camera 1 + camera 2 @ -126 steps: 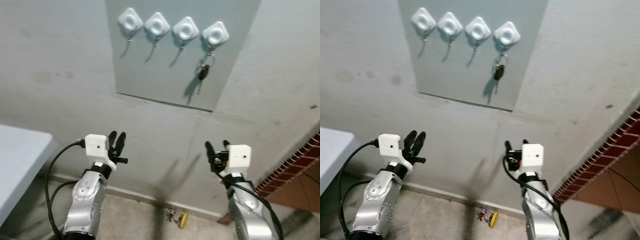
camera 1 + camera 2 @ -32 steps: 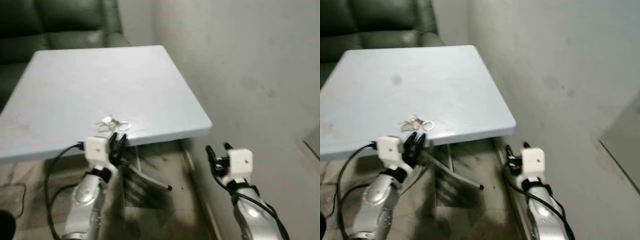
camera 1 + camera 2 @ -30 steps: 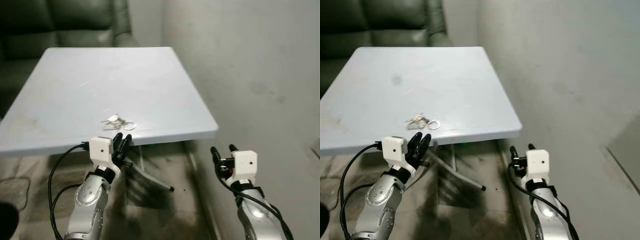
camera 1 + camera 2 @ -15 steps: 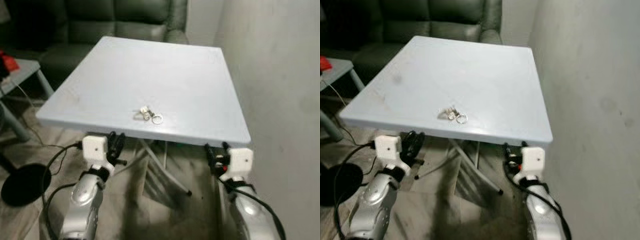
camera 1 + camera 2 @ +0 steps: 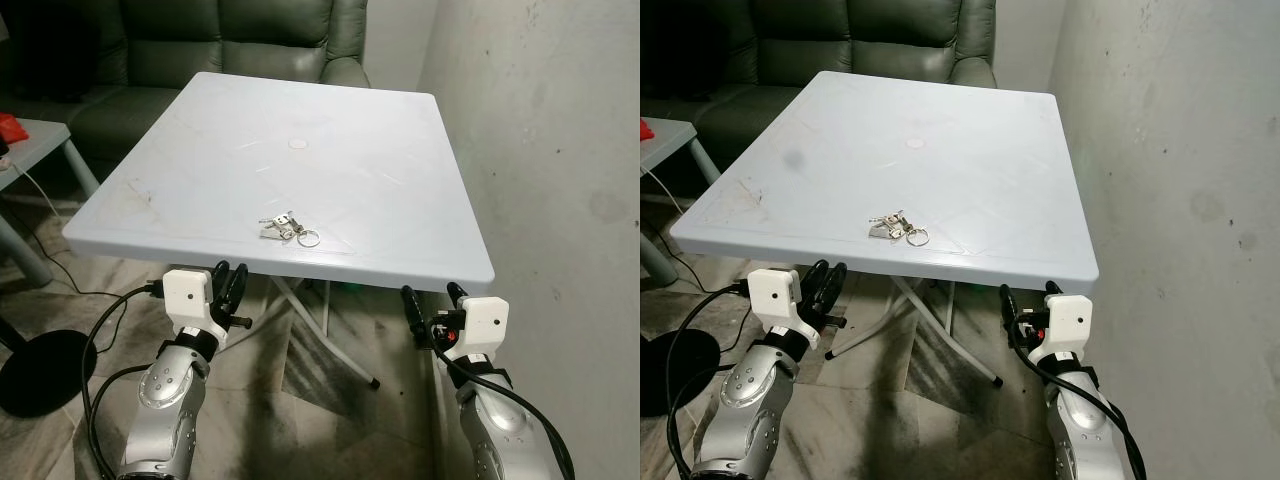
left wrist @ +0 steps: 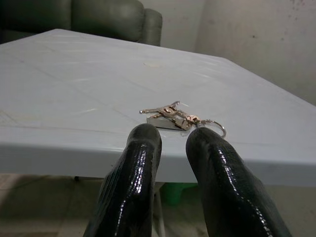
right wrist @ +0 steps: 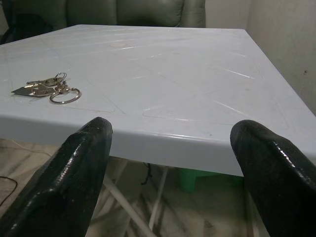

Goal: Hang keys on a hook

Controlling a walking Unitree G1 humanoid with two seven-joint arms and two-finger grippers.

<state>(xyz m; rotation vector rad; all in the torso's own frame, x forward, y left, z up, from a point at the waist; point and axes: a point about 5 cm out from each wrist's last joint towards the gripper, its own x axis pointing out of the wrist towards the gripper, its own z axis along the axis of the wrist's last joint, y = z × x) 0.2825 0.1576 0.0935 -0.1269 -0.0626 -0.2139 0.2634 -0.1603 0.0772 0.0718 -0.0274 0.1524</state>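
Note:
A small bunch of silver keys (image 5: 290, 228) on a ring lies flat near the front edge of a pale blue-white table (image 5: 300, 110). In the left wrist view the keys (image 6: 177, 117) sit just beyond my fingertips, past the table edge. My left gripper (image 5: 230, 272) is held slightly above and in front of that edge, fingers close together with nothing between them. My right gripper (image 5: 430, 295) is held in front of the table's front right corner, wide open and empty. From the right wrist the keys (image 7: 47, 89) lie off to one side on the tabletop.
A dark green sofa (image 5: 230, 40) stands behind the table. A grey side table (image 5: 30, 140) and a black round base (image 5: 35, 370) are at the left. A rough grey wall (image 5: 560, 150) runs close along the right. Folding table legs (image 5: 320, 320) cross underneath.
The camera has swung from the wall panel with hooks round to the table, now squarely ahead. The keys lie still; both grippers keep their pose.

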